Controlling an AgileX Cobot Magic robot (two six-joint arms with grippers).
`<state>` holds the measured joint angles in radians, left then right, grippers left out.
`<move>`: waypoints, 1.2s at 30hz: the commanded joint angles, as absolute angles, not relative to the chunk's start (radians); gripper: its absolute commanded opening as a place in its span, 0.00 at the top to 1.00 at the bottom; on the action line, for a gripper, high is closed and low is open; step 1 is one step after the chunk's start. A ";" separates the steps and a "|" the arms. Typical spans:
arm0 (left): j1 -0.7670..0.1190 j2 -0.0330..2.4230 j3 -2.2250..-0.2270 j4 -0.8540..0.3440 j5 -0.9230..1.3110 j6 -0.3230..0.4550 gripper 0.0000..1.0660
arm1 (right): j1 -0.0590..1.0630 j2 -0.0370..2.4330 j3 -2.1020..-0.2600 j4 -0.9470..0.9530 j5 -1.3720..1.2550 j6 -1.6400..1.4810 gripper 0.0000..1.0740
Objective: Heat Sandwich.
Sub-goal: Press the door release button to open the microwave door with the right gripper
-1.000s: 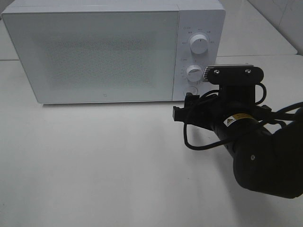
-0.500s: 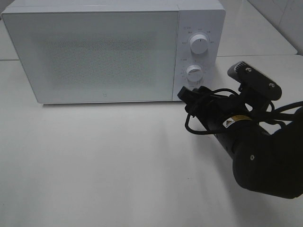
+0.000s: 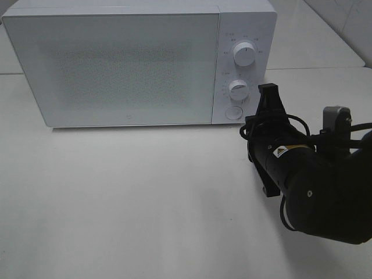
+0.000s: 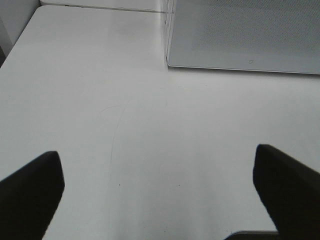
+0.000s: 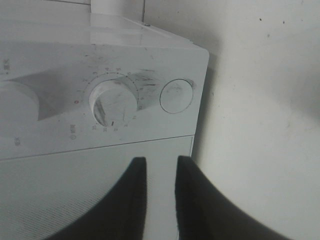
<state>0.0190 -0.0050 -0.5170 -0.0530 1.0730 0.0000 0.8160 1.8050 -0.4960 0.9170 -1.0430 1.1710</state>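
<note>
Facing the closed microwave (image 3: pixel 139 64), the right gripper (image 5: pixel 160 172) holds its fingers nearly together, empty; left gripper (image 4: pixel 160 200) fingers spread wide. Sandwich not visible; presumably soft, light—support from its plate.

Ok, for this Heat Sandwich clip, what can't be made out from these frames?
- Sandwich: in no view; whether it sits behind the closed microwave door cannot be told, since the dotted panel shows nothing inside.
- Dial markings: too small and smeared in the right wrist view, tiny in the exterior high view.
- Right gripper: fingers nearly together; its own arm hides it from above.
- Left gripper: only the finger ends show, cut off by the left wrist view's edges; absent from the exterior high view.
</note>
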 commanded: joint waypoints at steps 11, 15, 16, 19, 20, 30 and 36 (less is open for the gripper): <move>0.023 -0.022 -0.515 -0.053 1.069 0.000 0.09 | 0.818 1.803 -0.504 0.865 -1.033 1.337 1.00; 0.023 -0.022 -0.515 -0.053 1.069 0.000 0.09 | 0.801 1.806 -0.518 0.859 -1.005 1.334 1.00; 0.023 -0.022 -0.515 -0.053 1.069 0.000 0.09 | 0.801 1.806 -0.518 0.859 -1.005 1.334 1.00; 0.023 -0.022 -0.515 -0.053 1.069 0.000 0.09 | 0.763 1.820 -0.546 0.816 -0.973 1.322 1.00; 0.023 -0.022 -0.515 -0.053 1.069 0.000 0.09 | 0.756 1.829 -0.554 0.806 -0.973 1.322 1.00; 0.023 -0.022 -0.515 -0.053 1.069 0.000 0.09 | 0.733 1.926 -0.630 0.798 -0.967 1.352 1.00; 0.023 -0.022 -0.515 -0.053 1.069 0.000 0.09 | 0.675 1.978 -0.701 0.767 -0.933 1.354 1.00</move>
<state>0.0190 -0.0050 -0.5170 -0.0530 1.0730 0.0000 0.6890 1.9730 -0.6830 0.7840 -0.9500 1.3540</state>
